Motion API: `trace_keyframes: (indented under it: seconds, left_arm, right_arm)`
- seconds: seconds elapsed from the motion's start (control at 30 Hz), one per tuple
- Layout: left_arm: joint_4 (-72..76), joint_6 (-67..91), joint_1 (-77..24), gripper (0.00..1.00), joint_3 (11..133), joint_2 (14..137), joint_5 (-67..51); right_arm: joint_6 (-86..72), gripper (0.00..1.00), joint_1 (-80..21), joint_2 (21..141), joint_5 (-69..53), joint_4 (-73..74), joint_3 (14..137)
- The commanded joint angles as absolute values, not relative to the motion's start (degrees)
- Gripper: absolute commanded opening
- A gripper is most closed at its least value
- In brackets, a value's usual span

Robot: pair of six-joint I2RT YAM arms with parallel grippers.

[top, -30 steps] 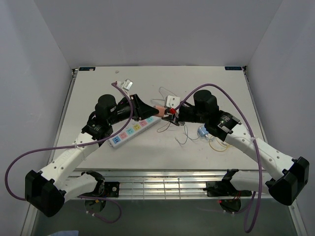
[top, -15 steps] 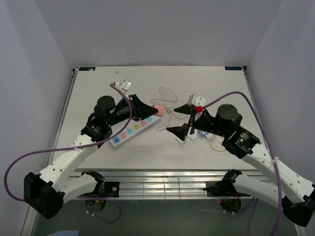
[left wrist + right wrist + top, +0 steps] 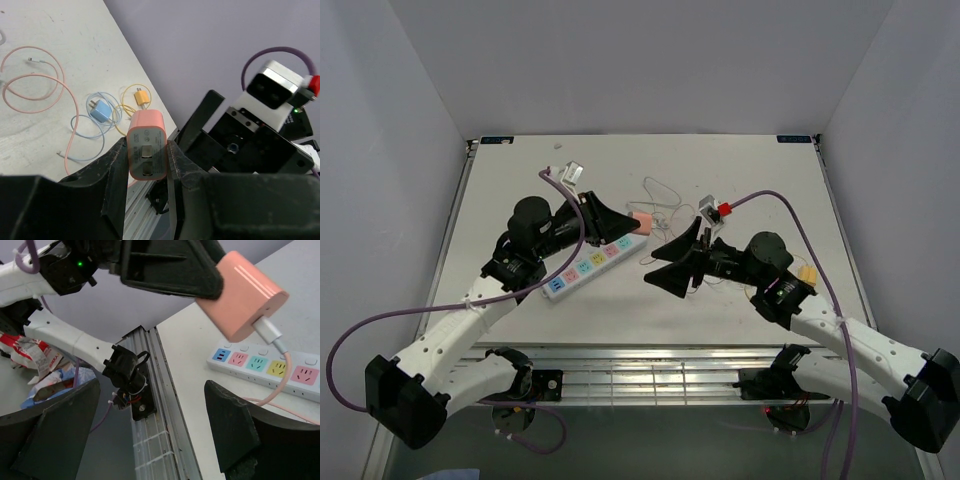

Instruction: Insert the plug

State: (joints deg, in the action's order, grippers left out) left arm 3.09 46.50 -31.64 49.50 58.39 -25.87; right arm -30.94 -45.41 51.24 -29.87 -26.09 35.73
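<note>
Left wrist view has the left pincer (image 3: 146,161) clenched on the pink plug (image 3: 146,145), which is held high above the table.

The salmon-pink, round-cornered plastic charger plug (image 3: 147,150) sits clamped between the black fingers of the left gripper (image 3: 146,167), held aloft above one end of the long white power strip (image 3: 592,262), which lies flat and diagonal with a row of pastel-coloured sockets facing up
</note>
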Motion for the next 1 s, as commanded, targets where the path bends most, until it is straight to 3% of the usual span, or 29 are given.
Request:
trace_keyframes:
  seconds: [0.0, 0.2, 0.63, 0.83, 0.97]
  left_arm:
    - [4.75, 47.81, -32.34, 0.00, 49.57, 55.37, -25.49]
    - [5.45, 49.13, -33.13, 0.00, 48.34, 54.76, -26.10]
    - [7.29, 52.03, -35.77, 0.00, 45.88, 52.12, -24.70]
    - [7.29, 54.49, -38.84, 0.00, 43.95, 50.10, -18.73]
    - [7.56, 55.72, -40.86, 0.00, 42.37, 49.22, -14.51]
  right_arm:
    - [-39.01, 0.90, -45.62, 53.87, -25.34, -37.25, 36.39]
    - [-43.42, 0.90, -45.70, 56.25, -17.06, -45.43, 33.49]
    - [-50.26, 0.91, -45.70, 61.87, -12.58, -51.57, 34.11]
    - [-54.84, 0.99, -45.70, 63.63, -10.11, -59.67, 31.73]
    - [-57.65, 0.86, -45.79, 64.51, -9.23, -63.10, 30.94]
